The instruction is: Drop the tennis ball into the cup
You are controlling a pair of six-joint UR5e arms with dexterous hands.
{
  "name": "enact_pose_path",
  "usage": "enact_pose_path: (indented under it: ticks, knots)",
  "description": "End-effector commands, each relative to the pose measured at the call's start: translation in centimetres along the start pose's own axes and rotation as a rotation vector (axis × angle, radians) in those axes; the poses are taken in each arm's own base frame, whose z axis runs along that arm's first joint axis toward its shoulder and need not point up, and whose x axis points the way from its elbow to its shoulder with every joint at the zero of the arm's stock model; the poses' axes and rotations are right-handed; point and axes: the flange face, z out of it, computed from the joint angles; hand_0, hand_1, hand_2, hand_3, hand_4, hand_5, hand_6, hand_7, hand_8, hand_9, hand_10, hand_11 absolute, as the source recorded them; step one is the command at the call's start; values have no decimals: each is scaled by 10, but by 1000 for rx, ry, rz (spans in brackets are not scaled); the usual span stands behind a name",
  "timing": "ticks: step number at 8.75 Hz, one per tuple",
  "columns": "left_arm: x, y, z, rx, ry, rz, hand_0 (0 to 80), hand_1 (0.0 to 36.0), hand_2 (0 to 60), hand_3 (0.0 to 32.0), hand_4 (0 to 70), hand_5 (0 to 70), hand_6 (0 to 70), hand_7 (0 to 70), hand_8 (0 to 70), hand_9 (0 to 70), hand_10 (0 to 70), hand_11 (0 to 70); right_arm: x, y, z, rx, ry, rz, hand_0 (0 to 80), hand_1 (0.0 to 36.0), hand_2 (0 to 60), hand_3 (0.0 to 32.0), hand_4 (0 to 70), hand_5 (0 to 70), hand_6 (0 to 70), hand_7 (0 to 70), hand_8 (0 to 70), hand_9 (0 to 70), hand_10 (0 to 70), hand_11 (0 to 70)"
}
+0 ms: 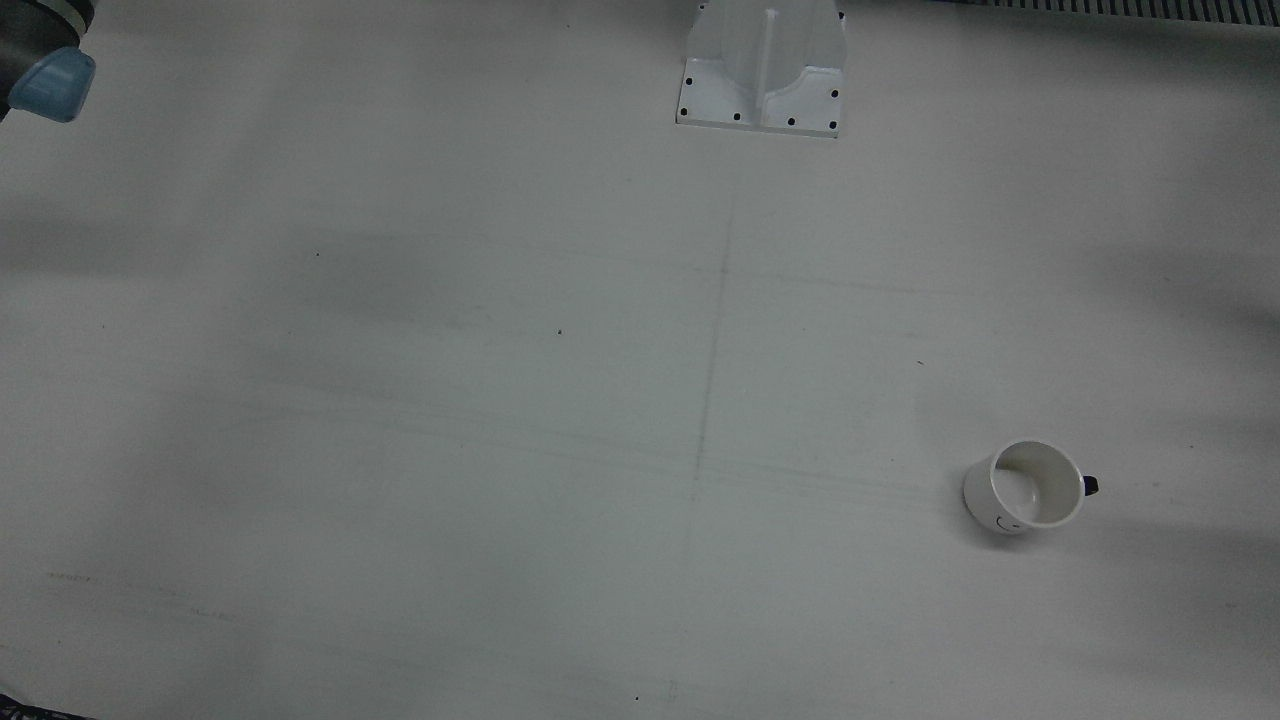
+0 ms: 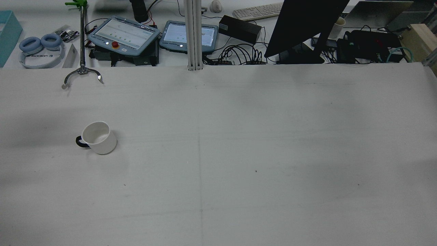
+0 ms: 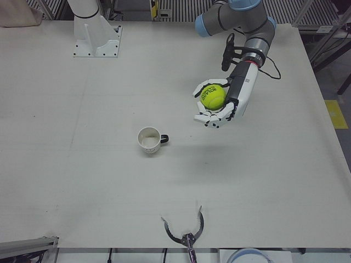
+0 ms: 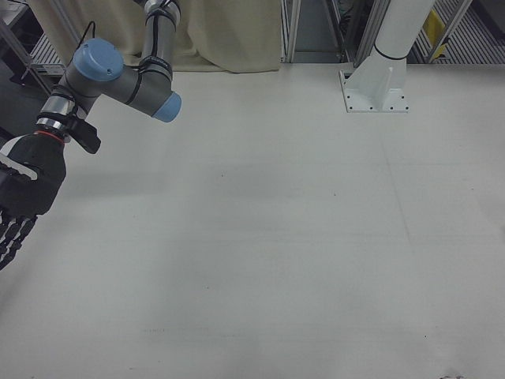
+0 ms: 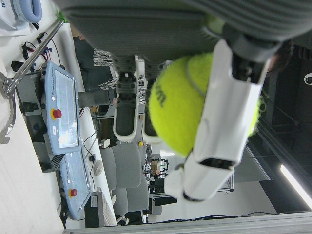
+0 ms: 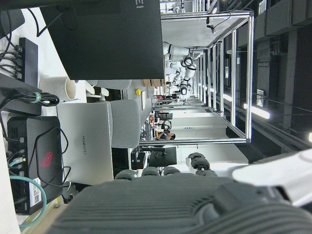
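Observation:
A white cup [image 3: 149,139] with a dark handle stands upright and empty on the table; it also shows in the front view [image 1: 1026,487] and the rear view [image 2: 97,137]. My left hand [image 3: 218,105] is shut on a yellow-green tennis ball [image 3: 213,96], held above the table to the right of the cup and farther back. The ball takes up part of the left hand view [image 5: 187,105], with a white finger [image 5: 222,122] across it. My right hand [image 4: 22,197] hangs at the left edge of the right-front view, fingers straight and apart, holding nothing.
A white arm pedestal [image 1: 762,70] is bolted to the table's robot side. A metal claw stand [image 2: 82,73] sits at the operators' edge near the cup's side. Teach pendants [image 2: 124,34], a monitor [image 2: 304,24] and cables lie beyond the table.

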Motion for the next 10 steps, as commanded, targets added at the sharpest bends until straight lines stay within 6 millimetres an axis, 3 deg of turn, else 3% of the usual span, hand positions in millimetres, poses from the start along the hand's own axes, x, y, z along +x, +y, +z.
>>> enact_pose_path:
  ticks: [1,4,7,8,10]
  knots:
    - [-3,-13,28,7,1,6,800,360,347,0,253,300,700,700,436,551,367,546,0,0,0,0,1,0,0,0,0,0,0,0,0,0,0,0,0,0]
    - [-7,0,37,-30,-6,16,800,357,344,0,263,300,700,700,473,604,416,612,0,0,0,0,1,0,0,0,0,0,0,0,0,0,0,0,0,0]
    - [-116,16,54,-78,-119,6,800,359,342,0,239,287,700,700,457,581,387,571,0,0,0,0,-1,0,0,0,0,0,0,0,0,0,0,0,0,0]
    - [-162,26,66,-80,-160,-20,800,355,359,0,260,300,700,700,460,585,382,565,0,0,0,0,-1,-1,0,0,0,0,0,0,0,0,0,0,0,0]
    - [-191,23,95,-75,-184,-20,800,344,343,0,286,278,700,700,457,584,378,557,0,-1,0,1,1,-2,0,0,0,0,0,0,0,0,0,0,0,0]
